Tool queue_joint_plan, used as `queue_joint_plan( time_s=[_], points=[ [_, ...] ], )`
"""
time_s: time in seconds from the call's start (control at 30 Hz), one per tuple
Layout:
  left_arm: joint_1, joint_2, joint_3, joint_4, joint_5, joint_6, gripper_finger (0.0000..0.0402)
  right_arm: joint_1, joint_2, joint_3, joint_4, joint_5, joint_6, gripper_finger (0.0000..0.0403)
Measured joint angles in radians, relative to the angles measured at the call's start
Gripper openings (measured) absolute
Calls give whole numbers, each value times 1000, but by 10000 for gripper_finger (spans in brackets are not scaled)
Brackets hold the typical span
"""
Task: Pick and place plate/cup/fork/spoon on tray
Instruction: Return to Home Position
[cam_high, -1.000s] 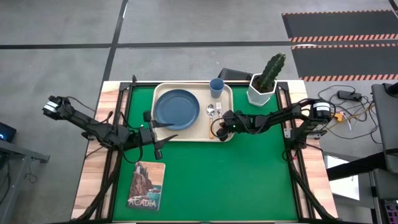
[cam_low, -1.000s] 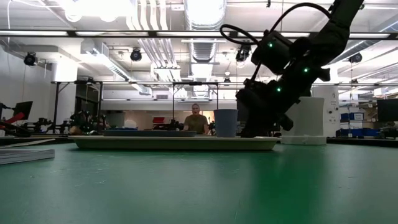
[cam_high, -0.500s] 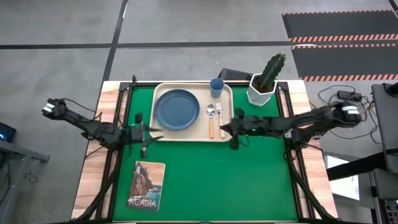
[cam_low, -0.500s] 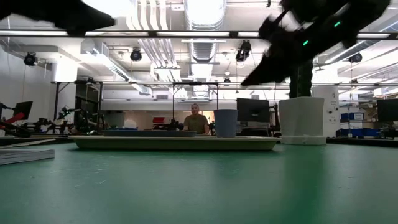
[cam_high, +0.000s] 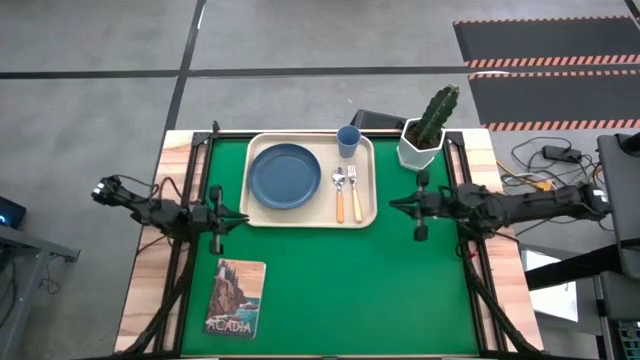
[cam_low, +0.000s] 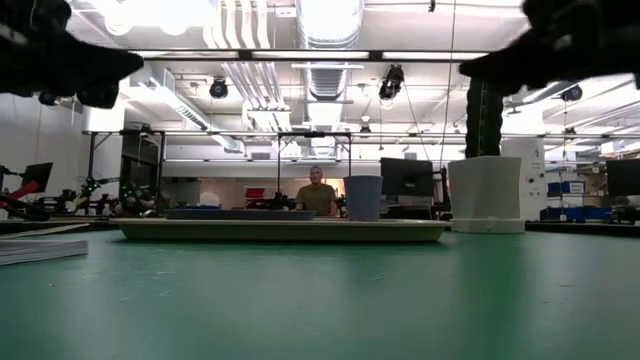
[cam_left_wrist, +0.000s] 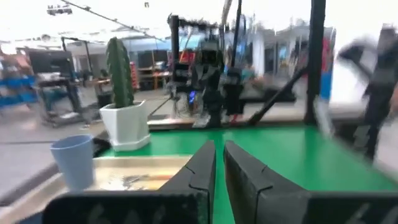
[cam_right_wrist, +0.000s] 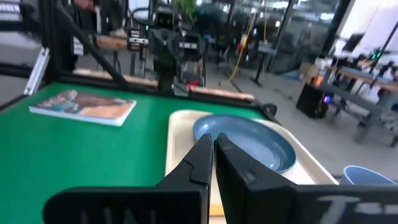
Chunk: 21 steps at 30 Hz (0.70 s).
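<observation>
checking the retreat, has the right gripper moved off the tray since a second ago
Yes. In the high view the right gripper has pulled away from the tray, now over green mat beyond its right edge, below the cactus pot; earlier it was over the tray's right edge.

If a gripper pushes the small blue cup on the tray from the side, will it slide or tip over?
The cup stands upright in a corner of the tray, and looks slightly taller than wide, so a high push might tip it. A low push would probably slide it, since the tray looks smooth. The raised rim nearby would likely stop it soon.
</observation>
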Motion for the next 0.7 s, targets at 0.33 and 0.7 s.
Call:
queue_joint_plan(
  time_s=[0.33, 0.7],
  points=[
    [1, 50, -1, 9, -96, -147, 15, 0, -383, -191, -36, -46, -128, 9],
    [1, 58, -2, 9, -220, -8, 15, 0, -490, -190, -140, -126, -137, 8]
  ],
)
